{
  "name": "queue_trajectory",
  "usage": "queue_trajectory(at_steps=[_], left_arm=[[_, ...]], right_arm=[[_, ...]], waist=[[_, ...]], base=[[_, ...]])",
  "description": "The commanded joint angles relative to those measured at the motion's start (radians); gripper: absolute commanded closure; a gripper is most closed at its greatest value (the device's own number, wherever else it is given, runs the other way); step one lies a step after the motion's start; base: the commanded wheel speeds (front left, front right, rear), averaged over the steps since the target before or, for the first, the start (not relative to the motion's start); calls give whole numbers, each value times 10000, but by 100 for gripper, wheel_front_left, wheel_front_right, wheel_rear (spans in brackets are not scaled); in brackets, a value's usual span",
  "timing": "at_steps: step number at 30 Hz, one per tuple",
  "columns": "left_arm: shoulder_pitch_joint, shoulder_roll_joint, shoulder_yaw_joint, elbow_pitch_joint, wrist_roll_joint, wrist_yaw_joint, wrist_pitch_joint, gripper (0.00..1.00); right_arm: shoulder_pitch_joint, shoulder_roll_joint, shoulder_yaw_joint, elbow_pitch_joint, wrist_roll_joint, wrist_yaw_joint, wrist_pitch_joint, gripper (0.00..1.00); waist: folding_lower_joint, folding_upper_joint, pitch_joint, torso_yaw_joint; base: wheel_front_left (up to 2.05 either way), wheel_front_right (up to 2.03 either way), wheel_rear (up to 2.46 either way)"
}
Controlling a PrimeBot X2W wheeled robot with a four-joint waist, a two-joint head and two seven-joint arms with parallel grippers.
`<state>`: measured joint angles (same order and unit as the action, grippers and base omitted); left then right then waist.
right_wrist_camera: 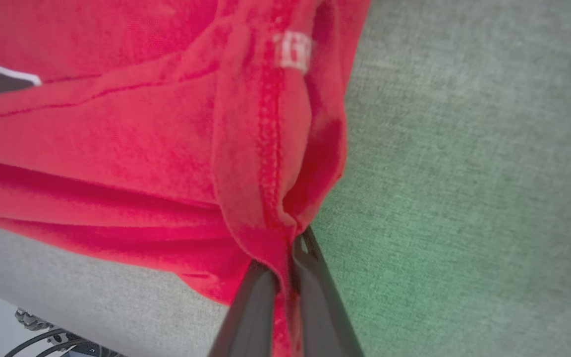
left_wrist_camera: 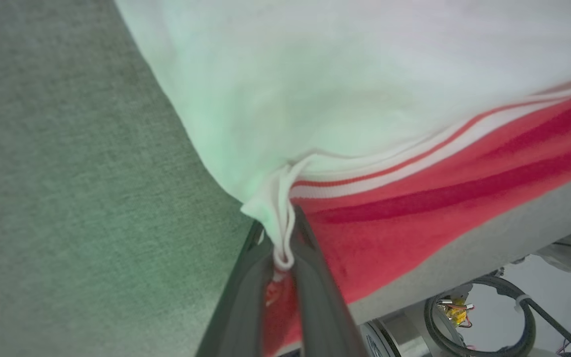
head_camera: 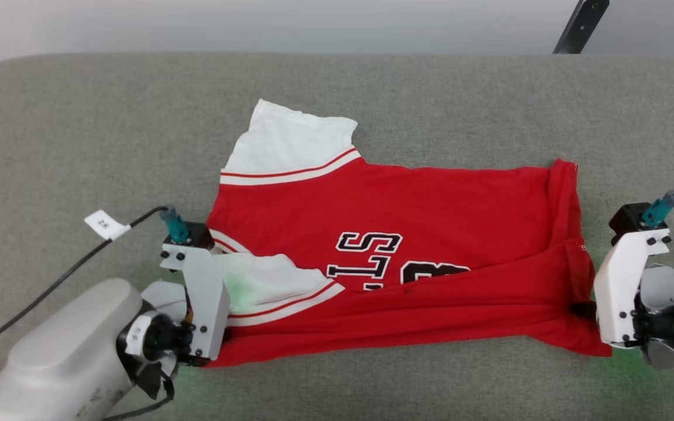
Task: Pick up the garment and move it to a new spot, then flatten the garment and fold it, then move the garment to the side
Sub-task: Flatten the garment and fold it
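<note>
Now | left gripper [left_wrist_camera: 283, 240] pinches garment [head_camera: 430, 204] sleeve [left_wrist_camera: 315, 74] | right gripper [right_wrist_camera: 285, 260] clamps hem [right_wrist_camera: 268, 148] | black lettering [head_camera: 366, 270] (half folded under) unreadable

before you, a soft matt cloth shirt [head_camera: 442, 210] on a coarse woven table cover [head_camera: 79, 134], near a smooth pale plastic forearm [head_camera: 62, 356]

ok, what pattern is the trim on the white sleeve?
Sleeve trim of the red jersey shirt: white with a thin red stripe, clearest in head view.
</note>
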<state>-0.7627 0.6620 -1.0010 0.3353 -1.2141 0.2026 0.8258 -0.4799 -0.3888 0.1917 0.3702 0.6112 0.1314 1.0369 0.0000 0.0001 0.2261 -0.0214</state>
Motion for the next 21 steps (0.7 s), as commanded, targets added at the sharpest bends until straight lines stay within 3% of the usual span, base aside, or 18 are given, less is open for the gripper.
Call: queue_trajectory(at_steps=[1, 7, 8, 10, 13, 15, 17, 21], left_arm=[[171, -126, -123, 288, 2, -28, -2, 100], [63, -413, -199, 1017, 77, -202, -116, 100], [-23, -395, -194, 1094, 150, -228, -157, 82], [-140, -340, -172, 1171, 148, -241, -68, 71], [-315, -126, -168, 1108, 259, -248, 17, 44], [-415, -21, -127, 987, 287, -242, 10, 5], [-427, 54, -122, 854, 288, -243, 78, 0], [-439, 236, -63, 469, 322, -196, 17, 0]], right_arm=[[-42, 156, 67, 201, -90, -15, -63, 100], [-297, 458, 350, 716, -250, -15, -376, 100], [-311, 467, 381, 777, -236, -15, -399, 100], [-347, 446, 436, 909, -187, -15, -456, 100], [-334, 397, 494, 1093, -142, -15, -564, 100], [-306, 373, 513, 1183, -125, -15, -640, 100], [-242, 374, 532, 1266, -67, -15, -695, 100], [-135, 363, 567, 1415, -21, -14, -820, 100]], waist=[[0, -1, 127, -91], [0, -1, 195, -152], [0, -1, 177, -147], [0, -1, 111, -119], [0, -1, -30, -62], [0, -1, -125, -18], [0, -1, -237, 33], [0, -1, -457, 126]], base=[[0, 0, 0], [0, 0, 0], [0, 0, 0], [0, 0, 0], [0, 0, 0], [0, 0, 0], [0, 0, 0], [0, 0, 0]])
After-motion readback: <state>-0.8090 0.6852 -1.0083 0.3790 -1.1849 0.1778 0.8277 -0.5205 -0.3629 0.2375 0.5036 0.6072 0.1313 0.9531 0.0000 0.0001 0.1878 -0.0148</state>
